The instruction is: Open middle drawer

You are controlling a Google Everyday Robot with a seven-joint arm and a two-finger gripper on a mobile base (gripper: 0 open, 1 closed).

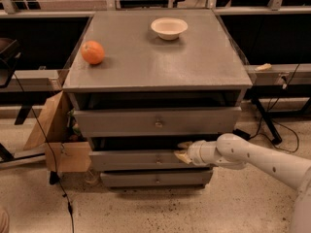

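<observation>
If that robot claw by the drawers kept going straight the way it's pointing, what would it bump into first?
Probably the middle drawer. The gripper points left at its top edge, just right of the knob. Depth is unclear, so it may already be touching.

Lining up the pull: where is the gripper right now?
In the camera view, the gripper is at the top edge of the middle drawer, right of its knob and below the top drawer.
</observation>
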